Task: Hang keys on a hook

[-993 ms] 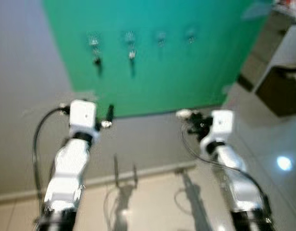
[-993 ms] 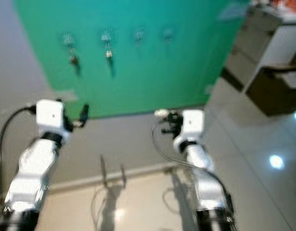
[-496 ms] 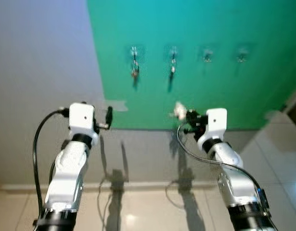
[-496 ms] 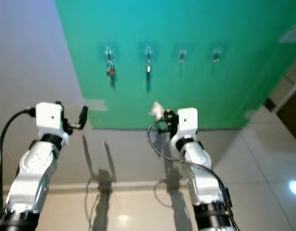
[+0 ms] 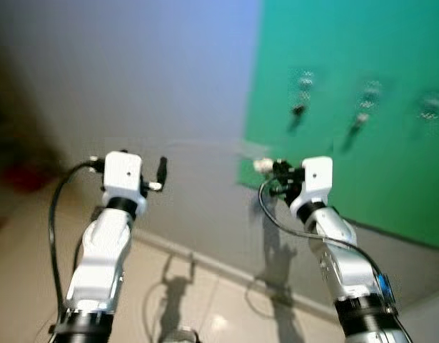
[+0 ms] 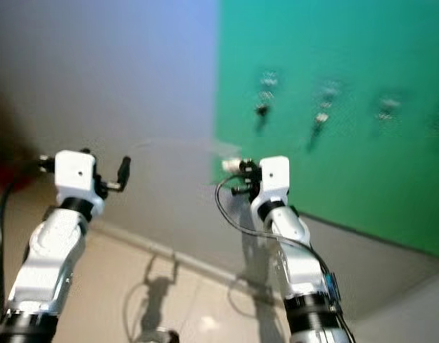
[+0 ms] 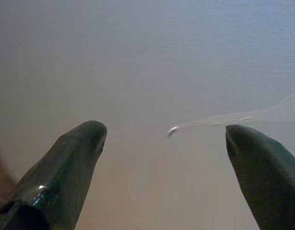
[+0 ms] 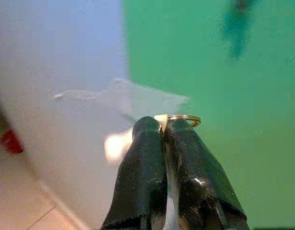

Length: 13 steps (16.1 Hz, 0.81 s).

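Note:
My right gripper [image 8: 160, 125] is shut on a small key ring with a pale tag, the key ring [image 8: 184, 118] poking out beside the fingertips. In the head views this gripper [image 5: 270, 171] is raised near the left edge of a green wall panel [image 5: 390, 86]. Several hooks sit in a row on the panel; the first hook [image 5: 303, 80] and the second hook [image 5: 367, 91] each carry hanging keys, and a third hook [image 5: 431, 105] is blurred. My left gripper [image 7: 164, 136] is open and holds nothing, raised before the grey wall [image 5: 133, 78].
A strip of tape [image 8: 133, 98] crosses the seam between the grey wall and the green panel. A skirting line [image 5: 205, 261] meets the pale tiled floor [image 5: 33, 271]. Something dark and red [image 5: 23, 175] stands at the far left, blurred.
The whole picture has shifted: the green panel and hooks now lie to the right and look tilted, so the camera has turned left. Both arms have moved with it, and the right gripper still holds the keys.

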Motion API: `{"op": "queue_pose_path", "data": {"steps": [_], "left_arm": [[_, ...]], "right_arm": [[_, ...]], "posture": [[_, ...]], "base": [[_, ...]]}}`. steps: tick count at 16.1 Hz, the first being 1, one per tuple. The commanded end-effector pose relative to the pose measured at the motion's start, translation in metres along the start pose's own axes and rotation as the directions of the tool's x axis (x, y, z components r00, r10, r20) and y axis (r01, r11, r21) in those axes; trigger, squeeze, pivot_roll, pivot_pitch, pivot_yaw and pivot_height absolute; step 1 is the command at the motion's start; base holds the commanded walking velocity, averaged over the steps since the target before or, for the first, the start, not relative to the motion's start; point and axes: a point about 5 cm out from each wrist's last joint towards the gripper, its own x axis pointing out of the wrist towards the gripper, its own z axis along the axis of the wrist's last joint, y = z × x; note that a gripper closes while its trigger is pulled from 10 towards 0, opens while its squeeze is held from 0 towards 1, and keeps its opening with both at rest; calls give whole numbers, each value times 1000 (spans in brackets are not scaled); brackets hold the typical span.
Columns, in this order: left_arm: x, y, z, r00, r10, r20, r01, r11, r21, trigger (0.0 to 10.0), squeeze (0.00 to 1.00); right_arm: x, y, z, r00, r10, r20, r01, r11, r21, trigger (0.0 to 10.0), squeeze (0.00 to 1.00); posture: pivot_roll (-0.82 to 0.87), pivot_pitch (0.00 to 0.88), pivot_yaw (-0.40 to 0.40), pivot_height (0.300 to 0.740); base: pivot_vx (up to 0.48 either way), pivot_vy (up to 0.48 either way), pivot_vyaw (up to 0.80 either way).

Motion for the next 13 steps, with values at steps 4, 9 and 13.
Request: {"op": "queue_pose_path", "data": {"steps": [4,9,13], "left_arm": [[4,-2,4,1000,-9,10,9,1000,21,10000,0],[5,-4,4,1000,-18,10,17,1000,26,10000,0],[6,-6,3,1000,-29,7,28,999,27,10000,0]], "right_arm": [[-1,-9,6,998,-46,42,46,999,9,10000,0],[-4,-9,8,997,-49,56,47,998,41,10000,0],[-4,-12,11,996,-60,66,57,997,48,10000,0]], "posture": [[7,0,-21,740],[3,0,-15,740],[0,0,-13,740]], "base": [[0,-380,725],[0,-379,0],[0,-379,0]]}}
